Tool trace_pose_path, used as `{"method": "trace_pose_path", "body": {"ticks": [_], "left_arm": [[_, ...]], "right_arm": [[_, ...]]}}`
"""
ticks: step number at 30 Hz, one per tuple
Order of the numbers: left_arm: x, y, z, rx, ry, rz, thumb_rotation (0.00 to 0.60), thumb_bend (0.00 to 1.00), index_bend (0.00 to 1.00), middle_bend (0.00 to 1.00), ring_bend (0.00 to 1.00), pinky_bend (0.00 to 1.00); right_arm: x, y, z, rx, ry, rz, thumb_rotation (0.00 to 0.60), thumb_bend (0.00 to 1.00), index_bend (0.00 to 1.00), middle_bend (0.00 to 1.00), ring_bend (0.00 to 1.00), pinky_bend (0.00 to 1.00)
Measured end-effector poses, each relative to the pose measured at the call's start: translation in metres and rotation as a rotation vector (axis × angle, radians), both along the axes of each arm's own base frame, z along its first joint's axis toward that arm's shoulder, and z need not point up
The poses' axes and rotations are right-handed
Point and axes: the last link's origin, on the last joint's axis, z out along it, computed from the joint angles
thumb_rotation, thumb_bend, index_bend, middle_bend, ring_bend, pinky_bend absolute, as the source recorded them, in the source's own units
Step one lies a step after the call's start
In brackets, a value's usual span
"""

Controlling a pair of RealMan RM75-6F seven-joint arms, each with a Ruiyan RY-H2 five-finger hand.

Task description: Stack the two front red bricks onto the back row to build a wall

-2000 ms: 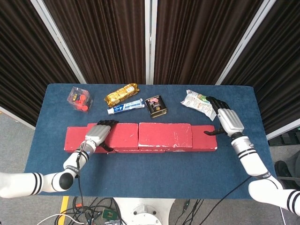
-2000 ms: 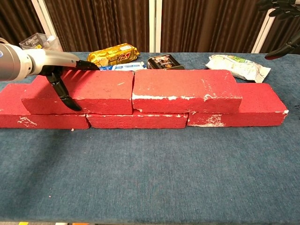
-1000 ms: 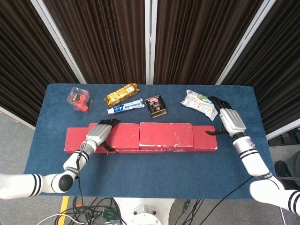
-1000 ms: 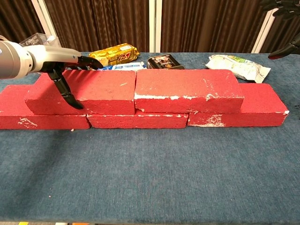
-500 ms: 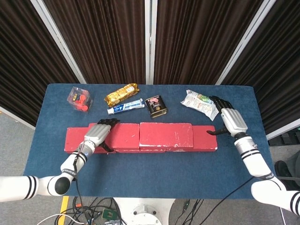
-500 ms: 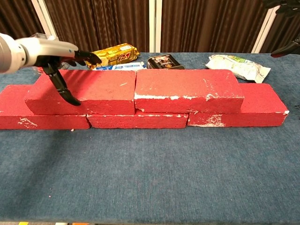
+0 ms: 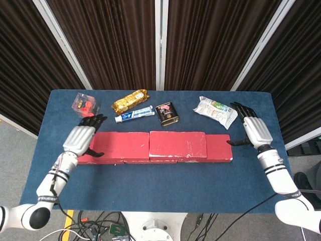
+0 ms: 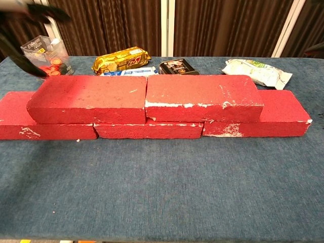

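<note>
My left hand (image 7: pixel 80 139) hangs open, fingers spread, over the wall's left end, holding nothing. My right hand (image 7: pixel 256 131) is open too, just off the right end. Two top bricks (image 8: pixel 147 97) sit side by side on the back row (image 8: pixel 152 129), mid-table. Along the far edge: box (image 7: pixel 84 105), snack (image 7: pixel 130 100), toothpaste (image 7: pixel 134 114), tin (image 7: pixel 166 113), pouch (image 7: pixel 214 110).
</note>
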Motion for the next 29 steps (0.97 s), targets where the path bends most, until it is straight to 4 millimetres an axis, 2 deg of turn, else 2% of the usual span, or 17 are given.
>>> {"method": "trace_pose_path", "body": {"ticks": [5, 8, 12, 18, 24, 26, 29], "left_arm": [[-0.017, -0.013, 0.019, 0.088, -0.029, -0.048, 0.6, 0.05, 0.0, 0.0, 0.0, 0.01], [-0.039, -0.023, 0.029, 0.145, -0.017, -0.079, 0.6, 0.06, 0.0, 0.0, 0.0, 0.01], [-0.078, -0.045, 0.041, 0.231, 0.001, -0.074, 0.6, 0.1, 0.0, 0.0, 0.0, 0.01], [-0.117, -0.081, 0.048, 0.31, 0.0, -0.011, 0.6, 0.12, 0.0, 0.0, 0.0, 0.01], [-0.139, -0.112, 0.047, 0.323, 0.004, 0.031, 0.6, 0.12, 0.0, 0.0, 0.0, 0.01], [-0.143, -0.121, 0.047, 0.323, 0.0, 0.033, 0.6, 0.12, 0.0, 0.0, 0.0, 0.01], [-0.149, -0.134, 0.046, 0.323, 0.0, 0.041, 0.6, 0.12, 0.0, 0.0, 0.0, 0.01]], "right_arm": [[-0.012, 0.016, 0.007, -0.04, 0.036, 0.001, 0.6, 0.0, 0.0, 0.0, 0.0, 0.0], [-0.021, 0.029, 0.011, -0.072, 0.064, 0.004, 0.6, 0.0, 0.0, 0.0, 0.0, 0.0], [-0.036, 0.05, 0.015, -0.112, 0.093, 0.011, 0.6, 0.0, 0.0, 0.0, 0.0, 0.0], [-0.064, 0.088, 0.022, -0.183, 0.164, 0.04, 0.6, 0.0, 0.0, 0.0, 0.0, 0.0], [-0.092, 0.14, 0.027, -0.232, 0.25, 0.023, 0.6, 0.0, 0.0, 0.0, 0.0, 0.0], [-0.097, 0.156, 0.026, -0.235, 0.256, 0.007, 0.6, 0.0, 0.0, 0.0, 0.0, 0.0], [-0.098, 0.17, 0.027, -0.237, 0.24, 0.01, 0.6, 0.0, 0.0, 0.0, 0.0, 0.0]]}}
